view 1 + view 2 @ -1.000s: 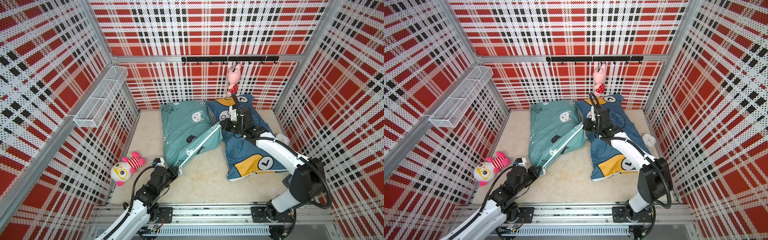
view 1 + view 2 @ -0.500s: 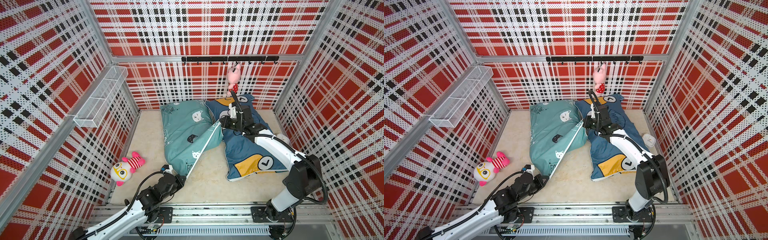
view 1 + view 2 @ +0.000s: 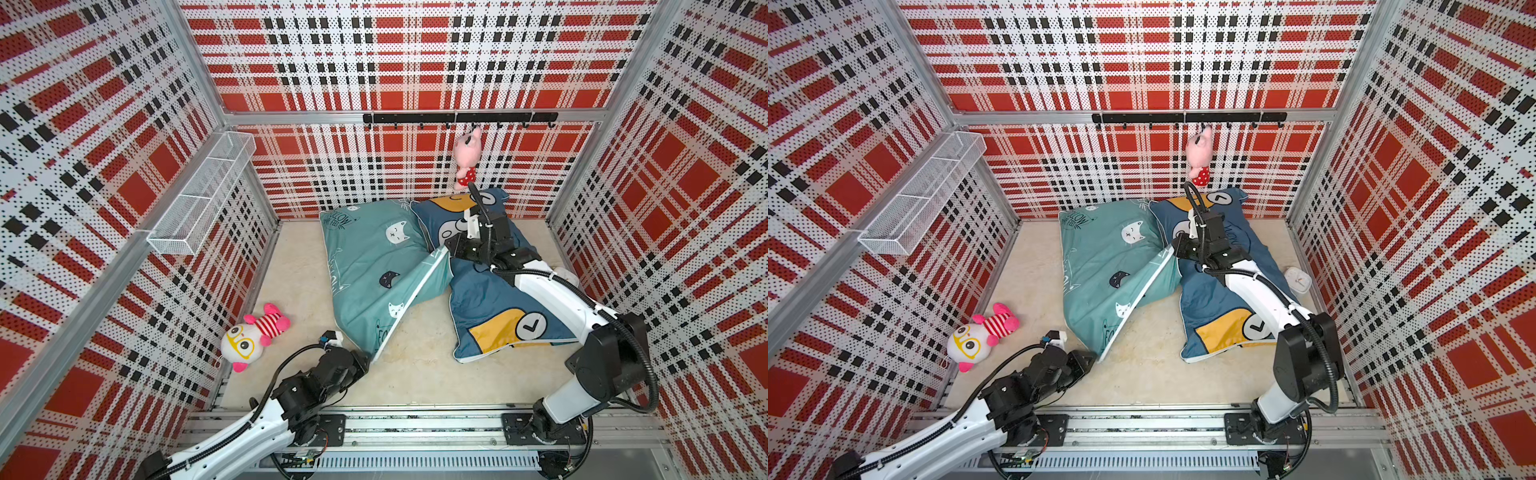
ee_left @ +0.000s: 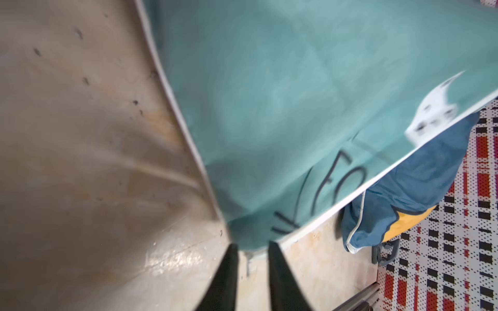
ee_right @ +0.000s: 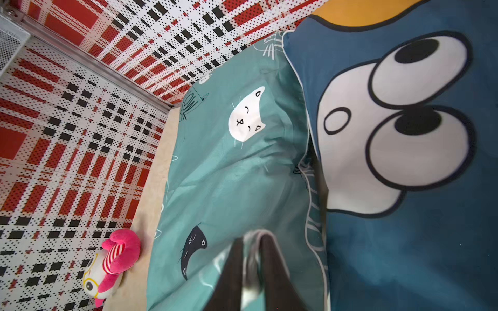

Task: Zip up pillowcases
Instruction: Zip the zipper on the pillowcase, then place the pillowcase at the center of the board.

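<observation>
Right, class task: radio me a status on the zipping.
Teal pillowcase edge stretched between arms. Left jaws apart at near corner; right jaws around far corner, grip unclear. Blue pillowcase partly under right arm.

Beige floor (image 3: 415, 374): teal pillowcase (image 3: 365, 257), blue pillowcase (image 3: 490, 303), striped plush toy (image 3: 253, 336).

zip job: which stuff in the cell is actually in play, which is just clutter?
In play:
- teal pillowcase
- blue pillowcase
- left claw, at the teal corner
- right claw, at the teal edge

Clutter:
- striped plush on the floor
- pink plush hanging from the hook rail
- wire basket
- small white thing by the right wall
</observation>
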